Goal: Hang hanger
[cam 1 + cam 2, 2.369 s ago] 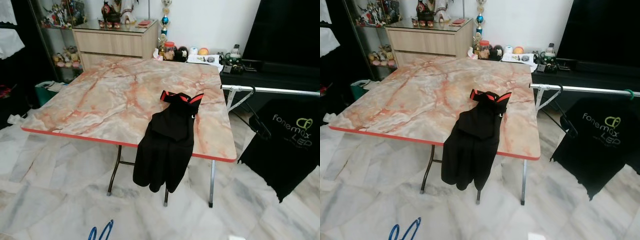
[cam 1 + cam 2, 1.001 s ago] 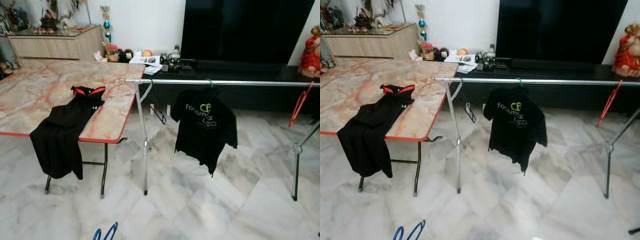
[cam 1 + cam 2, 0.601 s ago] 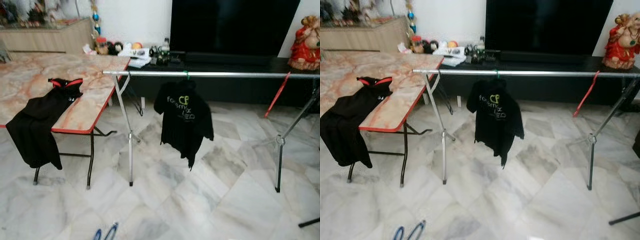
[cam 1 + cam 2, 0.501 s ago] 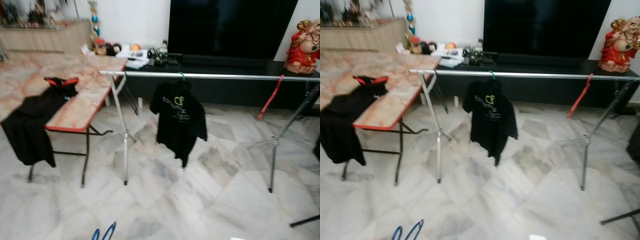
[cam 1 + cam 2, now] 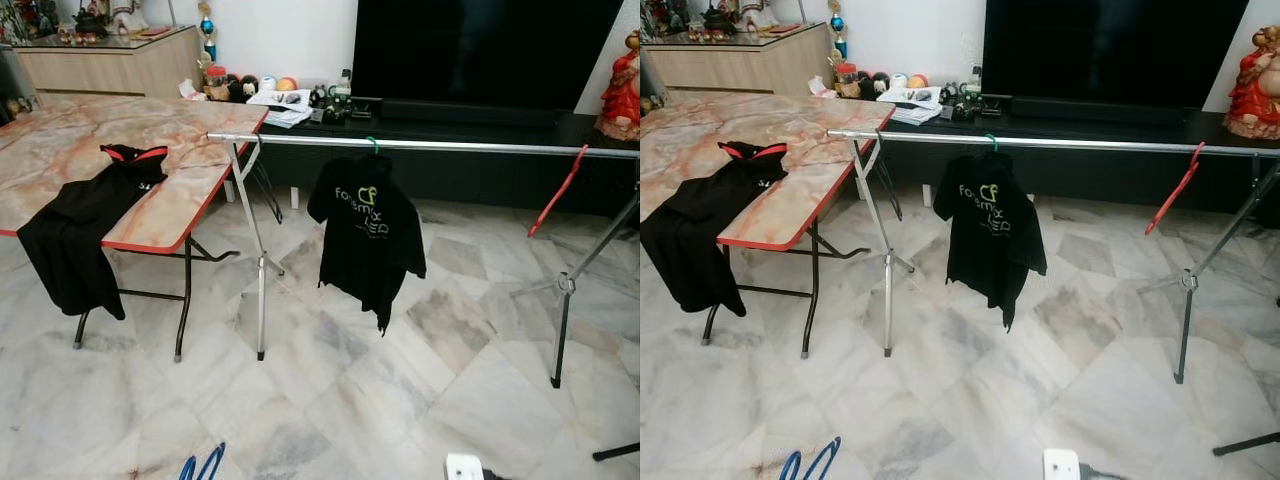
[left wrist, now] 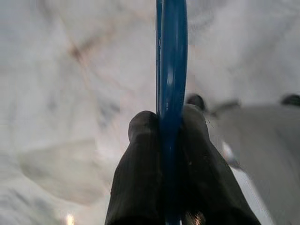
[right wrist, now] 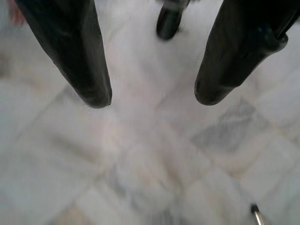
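My left gripper is clamped on a blue hanger, whose tip shows low at my left side above the marble floor. My right gripper hangs with its fingers apart over the floor. Ahead stands a metal clothes rail; a black T-shirt hangs near its left end and a red hanger near its right end. Left of the rail is a table with a black garment draped over its near edge.
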